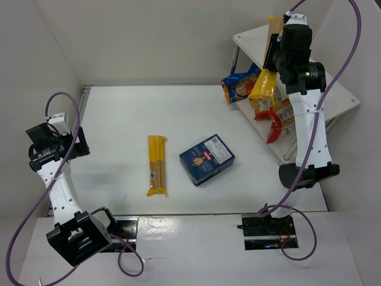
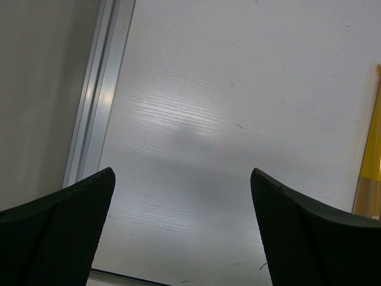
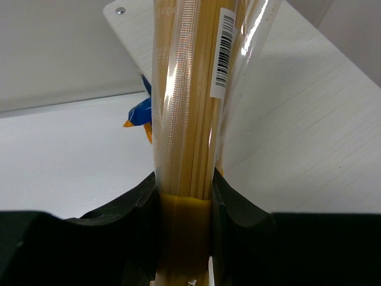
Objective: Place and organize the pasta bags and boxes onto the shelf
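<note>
**Top view.** The right gripper (image 1: 272, 52) carries the held spaghetti pack (image 1: 275, 25) above the far end of the shelf (image 1: 253, 37). A blue bag (image 1: 240, 85), an orange bag (image 1: 262, 85) and a red bag (image 1: 277, 123) sit on the lower tier. A second spaghetti pack (image 1: 156, 165) and the dark blue box (image 1: 206, 159) lie mid-table, near each other but apart.

**Left wrist view.** The left gripper (image 2: 181, 173) hangs over the bare table (image 2: 238, 89), fingers spread wide and holding nothing.

**Right wrist view.** The fingers (image 3: 241, 214) pinch the pack around its middle; its length runs out over the top board.

**Procedure.** Align the pack with the board's long edge. Lower it until its full length rests flat, then release. Keep it to one side, leaving room for the remaining items. Releasing early would probably let the unsupported end droop off the edge.
</note>
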